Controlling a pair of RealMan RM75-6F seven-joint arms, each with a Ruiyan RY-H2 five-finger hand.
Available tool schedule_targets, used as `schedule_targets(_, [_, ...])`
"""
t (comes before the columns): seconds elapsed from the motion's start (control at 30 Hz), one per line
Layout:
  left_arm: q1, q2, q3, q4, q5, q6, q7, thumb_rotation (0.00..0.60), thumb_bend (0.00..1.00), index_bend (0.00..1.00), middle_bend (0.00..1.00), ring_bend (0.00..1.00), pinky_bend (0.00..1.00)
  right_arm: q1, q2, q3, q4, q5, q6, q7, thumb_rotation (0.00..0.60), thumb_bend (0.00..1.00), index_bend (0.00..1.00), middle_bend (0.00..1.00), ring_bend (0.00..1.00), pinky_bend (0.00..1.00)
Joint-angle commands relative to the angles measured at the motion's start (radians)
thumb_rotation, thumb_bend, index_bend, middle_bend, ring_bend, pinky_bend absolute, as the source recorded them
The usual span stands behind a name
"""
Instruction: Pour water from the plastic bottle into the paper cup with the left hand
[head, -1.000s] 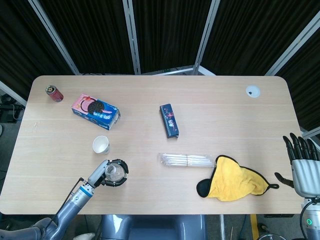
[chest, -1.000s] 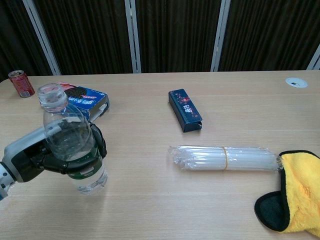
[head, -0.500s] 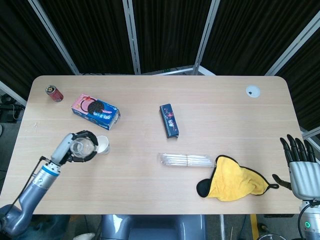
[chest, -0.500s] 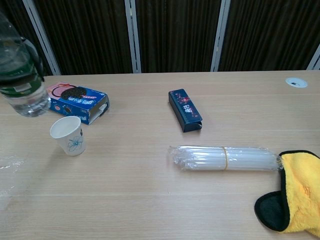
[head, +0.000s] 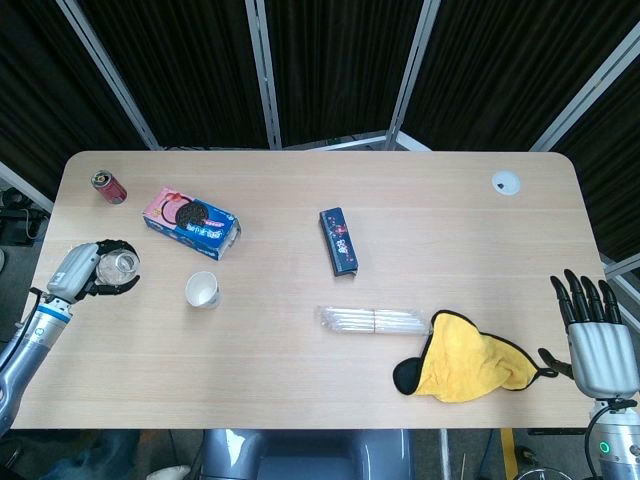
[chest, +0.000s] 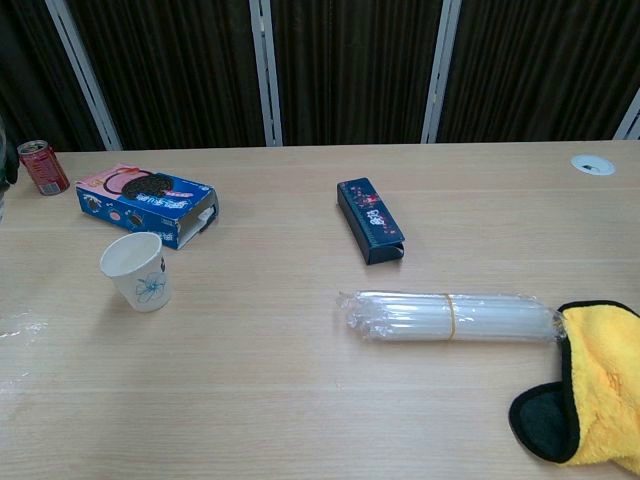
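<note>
My left hand grips the clear plastic bottle above the table's left edge, well left of the paper cup. In the head view the bottle's open mouth faces up at the camera. The white paper cup with a blue flower print stands upright on the table, in front of the cookie box. In the chest view only a dark sliver of the left hand shows at the left edge. My right hand hangs off the table's right edge, fingers spread, holding nothing.
A blue cookie box, a red can, a dark blue box, a bundle of wrapped straws and a yellow cloth lie on the table. Water drops glisten on the wood left of the cup.
My left hand has carried the bottle from the front edge up and left past the cup to the table's left edge. The right hand shifted slightly.
</note>
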Motion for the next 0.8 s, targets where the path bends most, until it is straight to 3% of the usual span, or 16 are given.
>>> schedule_targets(0.03, [-0.015,-0.062,0.01,0.074,-0.012,-0.05,0.003,0.6,0.45,0.62,0.53,0.38,0.38,0.002,-0.003,0.002,0.003,0.005,-0.004,-0.005,0.6,0.0,0.0,0.0,0.0,0.0])
schedule_targets(0.27, [-0.038,-0.167,0.019,0.23,-0.011,-0.106,0.023,0.6,0.45,0.63,0.52,0.38,0.38,0.003,-0.005,0.007,0.013,0.023,-0.009,-0.004,0.6,0.0,0.0,0.0,0.0,0.0])
schedule_targets(0.8, [-0.096,-0.263,0.051,0.423,0.044,-0.135,0.201,0.6,0.45,0.63,0.52,0.38,0.38,0.008,-0.024,0.013,0.026,0.043,-0.012,-0.037,0.6,0.0,0.0,0.0,0.0,0.0])
